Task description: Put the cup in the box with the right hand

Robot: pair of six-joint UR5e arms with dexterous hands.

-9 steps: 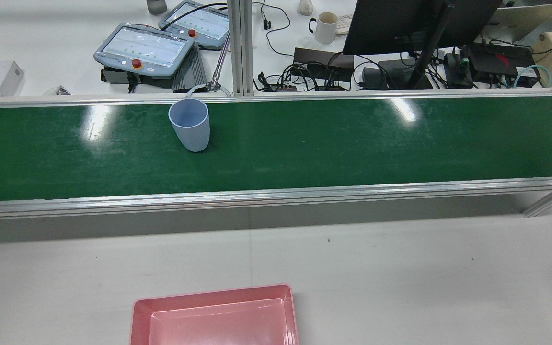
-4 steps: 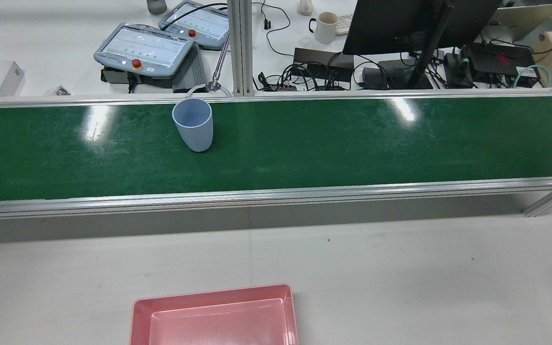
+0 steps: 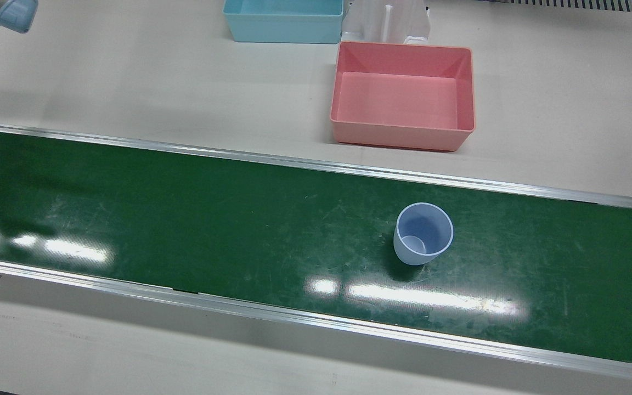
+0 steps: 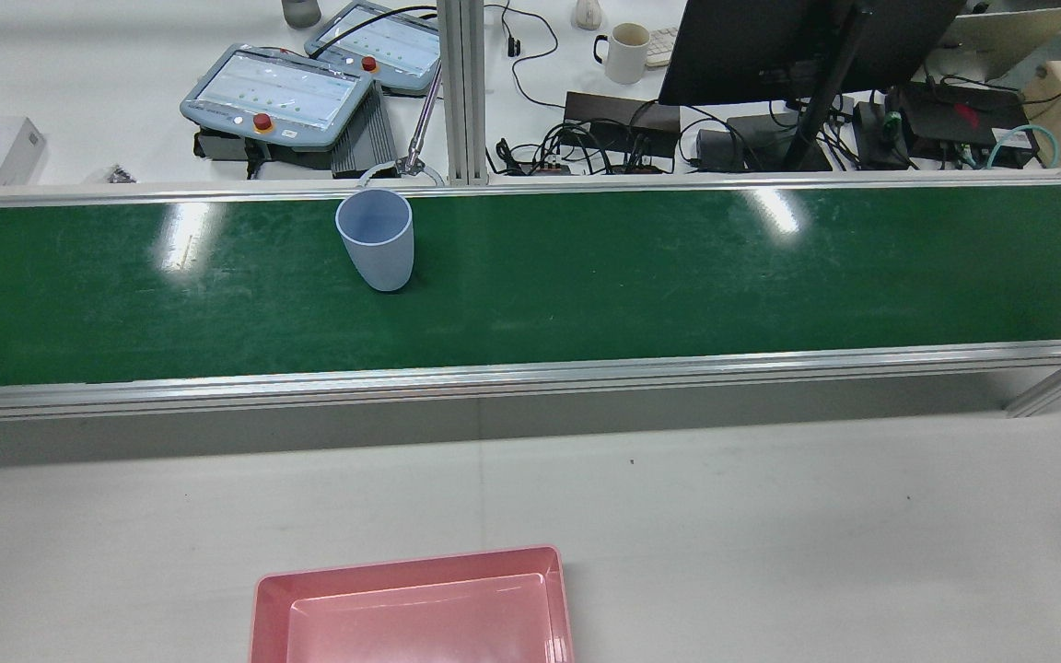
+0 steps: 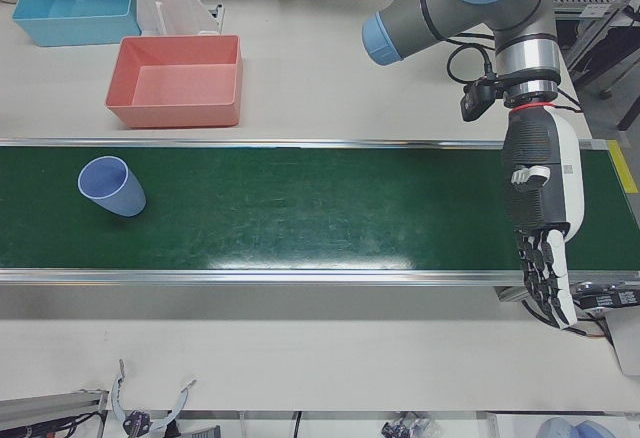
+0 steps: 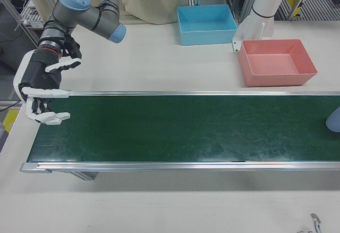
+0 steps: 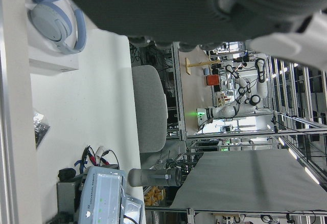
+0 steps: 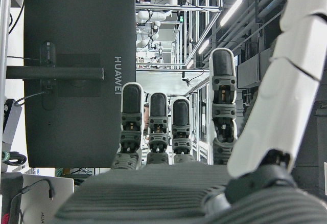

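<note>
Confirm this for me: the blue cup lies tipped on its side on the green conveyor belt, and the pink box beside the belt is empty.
One thing is wrong: the blue cup is not tipped over. It stands upright on the green conveyor belt, open mouth up, as the front view shows. The pink box beside the belt is indeed empty.

You can read two brands: "UNIVERSAL ROBOTS", on a teach pendant in the left hand view, and "HUAWEI", in pale letters on the dark back of the monitor (image 8: 76, 75) in the right hand view, where the word runs sideways because that picture lies on its side. The screens of the two teach pendants (image 4: 277, 97) in the rear view show rows of marks, but you cannot read them. No other brand is legible.
</note>
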